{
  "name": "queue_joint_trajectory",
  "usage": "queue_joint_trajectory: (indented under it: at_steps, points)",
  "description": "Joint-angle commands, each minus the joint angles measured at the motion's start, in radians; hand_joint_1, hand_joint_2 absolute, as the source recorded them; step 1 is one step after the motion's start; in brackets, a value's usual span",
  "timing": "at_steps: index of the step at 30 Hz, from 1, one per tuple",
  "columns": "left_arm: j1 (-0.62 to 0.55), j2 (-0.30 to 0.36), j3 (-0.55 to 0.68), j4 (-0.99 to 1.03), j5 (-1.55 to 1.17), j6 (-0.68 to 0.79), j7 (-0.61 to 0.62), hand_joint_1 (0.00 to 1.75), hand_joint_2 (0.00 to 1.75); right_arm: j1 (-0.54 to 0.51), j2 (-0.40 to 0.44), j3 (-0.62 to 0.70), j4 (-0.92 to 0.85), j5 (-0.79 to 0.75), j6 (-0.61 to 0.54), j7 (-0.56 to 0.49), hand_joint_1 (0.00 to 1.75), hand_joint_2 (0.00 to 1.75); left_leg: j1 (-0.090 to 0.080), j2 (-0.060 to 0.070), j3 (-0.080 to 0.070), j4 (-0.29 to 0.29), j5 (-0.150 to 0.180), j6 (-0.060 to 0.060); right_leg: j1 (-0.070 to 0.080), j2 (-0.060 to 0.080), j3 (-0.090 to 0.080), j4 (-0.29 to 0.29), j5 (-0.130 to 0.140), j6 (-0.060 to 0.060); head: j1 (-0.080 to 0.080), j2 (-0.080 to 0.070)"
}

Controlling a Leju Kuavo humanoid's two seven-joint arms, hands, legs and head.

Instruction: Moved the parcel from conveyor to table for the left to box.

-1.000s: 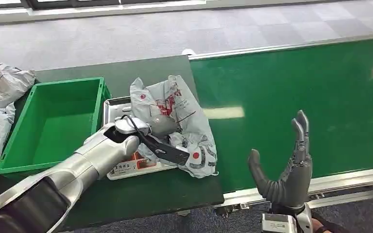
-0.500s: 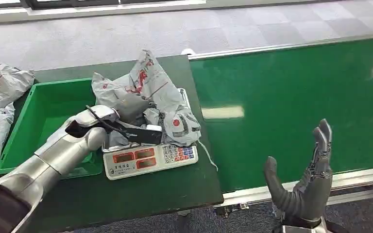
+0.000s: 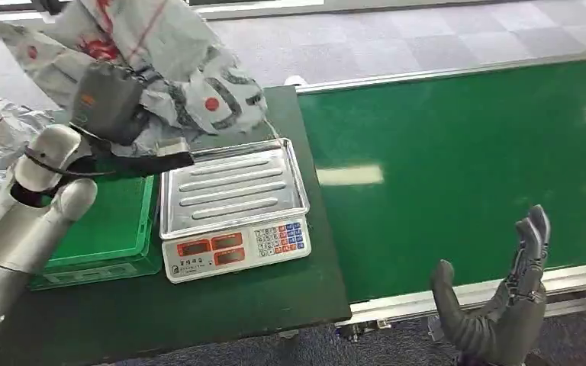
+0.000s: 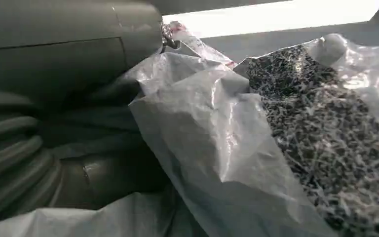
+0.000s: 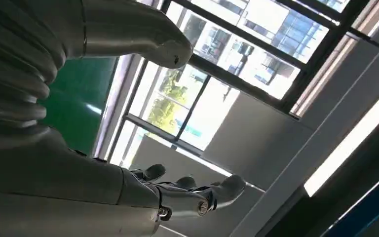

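Observation:
My left hand (image 3: 111,103) grips a grey plastic parcel (image 3: 172,69) with red and black print, held high in the air over the far end of the green box (image 3: 103,229) and the table's back left. In the left wrist view the crumpled parcel (image 4: 256,148) lies against my hand (image 4: 64,123). The scale (image 3: 233,206) on the dark green table (image 3: 198,313) has a bare steel tray. My right hand (image 3: 503,305) is open with fingers up, low at the conveyor's near edge; the right wrist view has this hand (image 5: 128,187) against windows.
The green conveyor belt (image 3: 465,152) runs to the right of the table, with a metal rail along its near edge. More grey parcels (image 3: 0,130) lie at the table's far left, beside the box.
My left hand lifted the parcel off the scale tray and carried it up and to the left, above the box. My right hand sank lower and drifted right.

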Motion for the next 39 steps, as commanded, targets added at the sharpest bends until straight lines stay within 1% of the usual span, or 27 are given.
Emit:
queue_joint_trajectory:
  at_steps: [1, 2, 3, 4, 5, 7, 8, 9, 10, 11, 16, 17, 19, 20, 22, 23, 24, 25, 27, 28, 29, 30, 32, 33, 35, 36, 39]
  points:
    - [0.187, 0.005, 0.522, 0.033, -0.193, 0.133, 0.089, 1.75, 1.75, 0.091, 0.016, 0.015, -0.048, 0.040, -0.061, 0.028, 0.00, 1.75, 0.000, 0.003, 0.003, -0.003, 0.000, 0.000, 0.000, 0.005, 0.001, -0.002, 0.000, -0.002, 0.000, 0.000]
    - [0.211, 0.019, 0.555, 0.078, -0.241, 0.157, 0.104, 1.75, 1.75, 0.092, 0.016, 0.018, -0.050, 0.042, -0.060, 0.032, 0.00, 1.75, 0.000, 0.005, 0.007, -0.006, 0.000, 0.000, 0.000, 0.008, 0.003, -0.004, 0.001, -0.003, 0.000, 0.000]
    - [0.241, 0.031, 0.605, 0.132, -0.260, 0.180, 0.128, 1.75, 1.75, 0.089, 0.019, 0.019, -0.049, 0.043, -0.057, 0.037, 0.00, 1.75, 0.000, 0.005, 0.008, -0.007, 0.001, 0.000, 0.001, 0.008, 0.004, -0.005, 0.002, -0.004, 0.000, 0.000]
    - [0.276, 0.046, 0.671, 0.214, -0.234, 0.192, 0.125, 1.75, 1.75, 0.084, 0.021, 0.019, -0.050, 0.049, -0.049, 0.042, 0.00, 1.75, -0.001, 0.006, 0.007, -0.006, 0.000, 0.000, -0.001, 0.008, 0.002, -0.003, 0.000, -0.003, 0.000, 0.000]
    - [0.304, 0.045, 0.736, 0.263, -0.231, 0.205, 0.114, 1.75, 1.75, 0.079, 0.020, 0.019, -0.051, 0.054, -0.040, 0.047, 0.00, 1.75, -0.001, 0.008, 0.009, -0.008, 0.000, -0.001, -0.001, 0.011, 0.004, -0.004, 0.001, -0.004, 0.000, 0.000]
    - [0.329, 0.048, 0.790, 0.329, -0.217, 0.258, 0.049, 1.75, 1.75, 0.073, 0.021, 0.015, -0.050, 0.056, -0.034, 0.051, 0.00, 1.75, -0.001, 0.010, 0.008, -0.007, -0.001, -0.001, -0.002, 0.011, 0.003, -0.002, -0.001, -0.003, 0.000, 0.000]
    - [0.329, 0.048, 0.790, 0.329, -0.217, 0.258, 0.049, 1.75, 1.75, 0.073, 0.021, 0.015, -0.050, 0.056, -0.034, 0.051, 0.00, 1.75, -0.001, 0.011, 0.008, -0.008, 0.000, -0.001, -0.001, 0.013, 0.003, -0.003, 0.000, -0.004, 0.000, 0.000]
    - [0.329, 0.038, 0.798, 0.315, -0.223, 0.252, 0.046, 1.75, 1.75, 0.072, 0.022, 0.013, -0.050, 0.055, -0.032, 0.051, 0.00, 1.75, 0.000, 0.012, 0.010, -0.009, 0.000, -0.001, 0.000, 0.014, 0.004, -0.005, 0.001, -0.005, 0.000, 0.000]
    - [0.348, 0.031, 0.816, 0.299, -0.264, 0.222, 0.088, 1.75, 1.75, 0.072, 0.018, 0.013, -0.049, 0.054, -0.028, 0.049, 0.00, 1.75, 0.001, 0.011, 0.010, -0.010, 0.001, -0.001, 0.001, 0.014, 0.005, -0.006, 0.001, -0.006, 0.000, 0.000]
    - [0.373, 0.023, 0.839, 0.291, -0.274, 0.217, 0.098, 1.75, 1.75, 0.071, 0.016, 0.012, -0.048, 0.051, -0.025, 0.047, 0.00, 1.75, 0.002, 0.008, 0.009, -0.009, 0.001, -0.001, 0.002, 0.011, 0.004, -0.006, 0.000, -0.005, 0.000, 0.000]
    - [0.461, 0.000, 0.899, 0.297, -0.260, 0.222, 0.101, 1.75, 1.75, 0.064, 0.010, 0.015, -0.039, 0.040, -0.011, 0.043, 0.00, 1.75, 0.002, 0.006, 0.009, -0.008, 0.000, -0.001, 0.002, 0.008, 0.006, -0.006, 0.000, -0.005, 0.000, 0.000]
    - [0.510, -0.018, 0.922, 0.279, -0.258, 0.193, 0.102, 1.75, 1.75, 0.053, 0.006, 0.018, -0.026, 0.032, 0.001, 0.044, 0.00, 1.75, 0.001, 0.007, 0.007, -0.005, -0.001, -0.002, 0.001, 0.008, 0.004, -0.002, -0.002, -0.004, 0.000, 0.000]
    - [0.589, -0.081, 0.948, 0.242, -0.253, 0.189, 0.067, 1.75, 1.75, 0.027, 0.006, 0.015, -0.006, 0.021, 0.014, 0.036, 0.00, 1.75, 0.001, 0.008, 0.011, -0.010, -0.001, -0.001, 0.001, 0.011, 0.007, -0.007, 0.000, -0.004, 0.000, 0.000]
    - [0.595, -0.100, 0.945, 0.239, -0.256, 0.191, 0.061, 1.75, 1.75, 0.021, 0.008, 0.013, -0.005, 0.021, 0.017, 0.037, 0.00, 1.75, 0.001, 0.008, 0.013, -0.012, 0.000, -0.001, 0.001, 0.011, 0.008, -0.009, 0.000, -0.005, 0.000, 0.000]
    - [0.579, -0.138, 0.917, 0.242, -0.257, 0.163, 0.030, 1.75, 1.75, 0.021, 0.012, 0.005, -0.009, 0.028, 0.023, 0.047, 0.00, 1.75, 0.001, 0.006, 0.010, -0.009, -0.001, -0.002, 0.001, 0.008, 0.007, -0.006, -0.001, -0.004, 0.000, 0.000]
    - [0.569, -0.152, 0.905, 0.243, -0.262, 0.158, 0.035, 1.75, 1.75, 0.024, 0.012, 0.003, -0.012, 0.029, 0.024, 0.047, 0.00, 1.75, 0.001, 0.004, 0.010, -0.009, -0.001, -0.002, 0.001, 0.007, 0.007, -0.007, -0.001, -0.004, 0.000, 0.000]
    - [0.556, -0.168, 0.883, 0.240, -0.248, 0.148, 0.015, 1.75, 1.75, 0.029, 0.015, -0.002, -0.017, 0.032, 0.023, 0.048, 0.00, 1.75, 0.001, 0.001, 0.007, -0.006, -0.001, -0.002, 0.001, 0.003, 0.005, -0.004, -0.003, -0.004, 0.000, 0.000]
    - [0.549, -0.174, 0.871, 0.238, -0.252, 0.144, 0.017, 1.75, 1.75, 0.033, 0.014, -0.004, -0.021, 0.032, 0.023, 0.047, 0.00, 1.75, 0.001, 0.000, 0.006, -0.005, -0.001, -0.002, 0.002, 0.002, 0.005, -0.004, -0.003, -0.004, 0.000, 0.000]
    - [0.544, -0.183, 0.844, 0.218, -0.229, 0.127, -0.002, 1.75, 1.75, 0.041, 0.013, -0.009, -0.027, 0.029, 0.022, 0.044, 0.00, 1.75, 0.001, -0.004, 0.004, -0.004, -0.001, -0.002, 0.002, -0.002, 0.004, -0.004, -0.003, -0.004, 0.000, 0.000]
    - [0.544, -0.186, 0.834, 0.207, -0.221, 0.120, -0.004, 1.75, 1.75, 0.043, 0.013, -0.010, -0.027, 0.028, 0.021, 0.042, 0.00, 1.75, 0.002, -0.004, 0.005, -0.005, -0.001, -0.001, 0.002, -0.002, 0.005, -0.005, -0.002, -0.004, 0.000, 0.000]
    - [0.548, -0.191, 0.819, 0.180, -0.183, 0.116, -0.037, 1.75, 1.75, 0.046, 0.012, -0.011, -0.026, 0.026, 0.021, 0.040, 0.00, 1.75, 0.001, -0.002, 0.004, -0.004, -0.002, -0.002, 0.002, 0.000, 0.004, -0.003, -0.003, -0.004, 0.000, 0.000]
    - [0.550, -0.198, 0.810, 0.158, -0.165, 0.108, -0.045, 1.75, 1.75, 0.046, 0.013, -0.012, -0.025, 0.024, 0.021, 0.038, 0.00, 1.75, 0.002, -0.004, 0.005, -0.005, -0.001, -0.002, 0.002, -0.001, 0.005, -0.005, -0.003, -0.004, 0.000, 0.000]
    - [0.567, -0.210, 0.788, 0.086, -0.084, 0.084, -0.083, 1.75, 1.75, 0.046, 0.014, -0.014, -0.020, 0.017, 0.023, 0.033, 0.00, 1.75, 0.002, -0.002, 0.005, -0.004, -0.002, -0.002, 0.002, 0.000, 0.004, -0.004, -0.003, -0.004, 0.000, 0.000]
    - [0.576, -0.215, 0.778, 0.052, -0.053, 0.071, -0.094, 1.75, 1.75, 0.046, 0.014, -0.014, -0.017, 0.015, 0.024, 0.030, 0.00, 1.75, 0.002, -0.003, 0.006, -0.005, -0.002, -0.002, 0.002, 0.000, 0.005, -0.005, -0.003, -0.004, 0.000, 0.000]
    - [0.607, -0.218, 0.763, -0.029, 0.043, 0.040, -0.123, 1.75, 1.75, 0.047, 0.009, -0.012, -0.008, 0.008, 0.021, 0.023, 0.00, 1.75, 0.002, -0.002, 0.005, -0.004, -0.002, -0.002, 0.003, 0.000, 0.004, -0.004, -0.003, -0.004, 0.000, 0.000]
    - [0.614, -0.217, 0.760, -0.042, 0.055, 0.036, -0.126, 1.75, 1.75, 0.047, 0.008, -0.012, -0.006, 0.006, 0.019, 0.022, 0.00, 1.75, 0.002, 0.000, 0.005, -0.003, -0.003, -0.002, 0.002, 0.002, 0.003, -0.003, -0.003, -0.004, 0.000, 0.000]
    - [0.642, -0.211, 0.749, -0.084, 0.106, 0.015, -0.147, 1.75, 1.75, 0.042, 0.005, -0.010, 0.004, -0.004, 0.018, 0.017, 0.00, 1.75, 0.002, 0.000, 0.006, -0.004, -0.003, -0.002, 0.003, 0.003, 0.005, -0.004, -0.003, -0.004, 0.000, 0.000]
